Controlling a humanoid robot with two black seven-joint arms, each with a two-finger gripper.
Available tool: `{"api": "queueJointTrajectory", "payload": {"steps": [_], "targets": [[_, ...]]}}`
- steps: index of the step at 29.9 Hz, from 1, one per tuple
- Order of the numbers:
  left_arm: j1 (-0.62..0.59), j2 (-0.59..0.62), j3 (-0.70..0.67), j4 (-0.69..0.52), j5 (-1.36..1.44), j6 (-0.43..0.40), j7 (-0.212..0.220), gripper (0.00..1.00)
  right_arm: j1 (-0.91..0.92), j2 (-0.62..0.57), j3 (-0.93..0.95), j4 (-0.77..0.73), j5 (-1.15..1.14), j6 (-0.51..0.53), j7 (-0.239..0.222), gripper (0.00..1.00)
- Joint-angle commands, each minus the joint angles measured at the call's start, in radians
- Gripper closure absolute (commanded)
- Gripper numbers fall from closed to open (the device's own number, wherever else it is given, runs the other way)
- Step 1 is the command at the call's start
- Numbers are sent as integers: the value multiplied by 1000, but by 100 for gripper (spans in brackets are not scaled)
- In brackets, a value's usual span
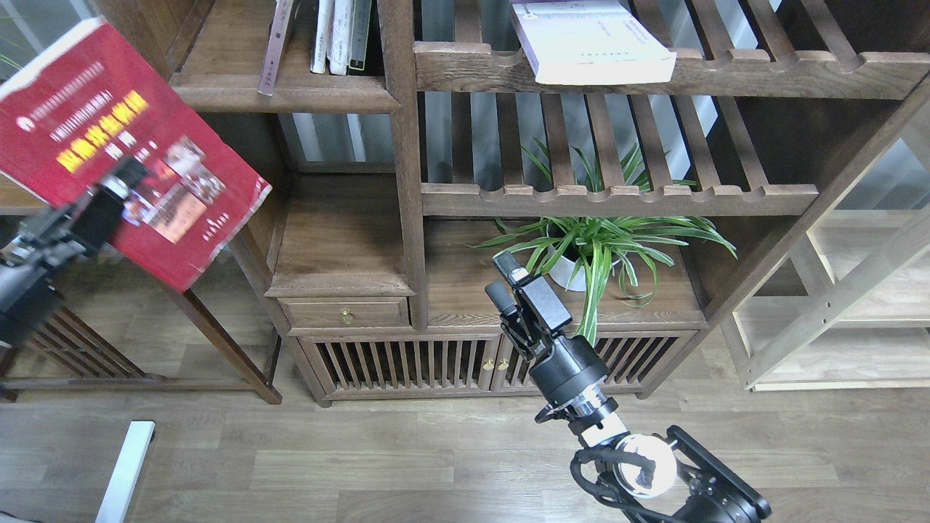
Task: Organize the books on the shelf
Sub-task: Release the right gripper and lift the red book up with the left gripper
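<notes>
My left gripper (120,178) is shut on the red photo-cover book (87,116), which hangs tilted in the air at the far left, left of the bookcase. The thick white-lilac book (592,40) lies flat on the upper slatted rack at top centre. The solid dark-brown shelf (280,91) with its rounded front edge sits at top left and holds several upright books (338,36), one thin one (280,43) leaning. My right gripper (501,280) is open with nothing in it, in front of the lower cabinet top, near the plant. The maroon book is out of view.
A potted spider plant (588,247) stands on the cabinet top (465,290) just right of my right gripper. A small drawer (345,314) and slatted doors (407,363) lie below. A light wooden frame (835,298) stands at the right, a dark side table (218,341) at the left.
</notes>
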Motion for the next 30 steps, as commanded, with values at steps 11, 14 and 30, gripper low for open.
{"api": "queueJointTrajectory", "payload": {"steps": [11,14,30], "targets": [[-140,196,-12,26,15,0,0,99,22,0,-7,-2,11,0,0,6],[-152,210,-11,36,17,0,0,99,25,0,-7,-2,11,1,0,6],[-235,236,73,34,17,140,0,99,59,0,-12,-2,13,1,-2,6]]}}
